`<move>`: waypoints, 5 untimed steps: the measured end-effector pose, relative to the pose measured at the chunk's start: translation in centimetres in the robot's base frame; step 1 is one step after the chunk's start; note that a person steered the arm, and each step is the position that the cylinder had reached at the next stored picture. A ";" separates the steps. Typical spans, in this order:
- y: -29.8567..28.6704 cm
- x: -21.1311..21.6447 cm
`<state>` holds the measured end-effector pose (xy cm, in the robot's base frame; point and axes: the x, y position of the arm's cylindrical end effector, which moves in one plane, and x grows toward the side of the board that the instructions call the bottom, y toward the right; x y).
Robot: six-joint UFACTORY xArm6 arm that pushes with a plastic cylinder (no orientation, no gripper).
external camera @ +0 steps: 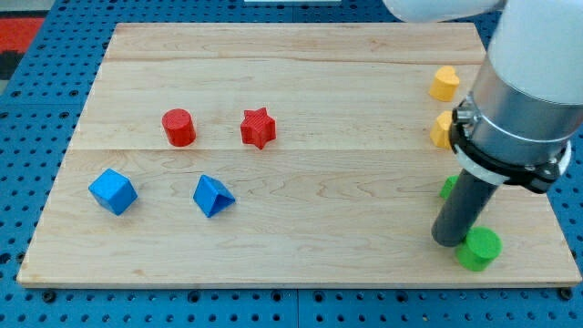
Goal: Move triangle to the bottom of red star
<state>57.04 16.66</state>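
Note:
A blue triangle lies on the wooden board at the lower left. The red star sits above and to the right of it, a short gap apart. My tip rests on the board far to the right of both, touching or almost touching a green cylinder at the view's bottom right.
A red cylinder stands left of the red star. A blue cube lies left of the triangle. Two yellow blocks sit at the right edge. Another green block is partly hidden behind the rod.

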 end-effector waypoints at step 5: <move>-23.2 -1.0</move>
<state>56.08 -6.57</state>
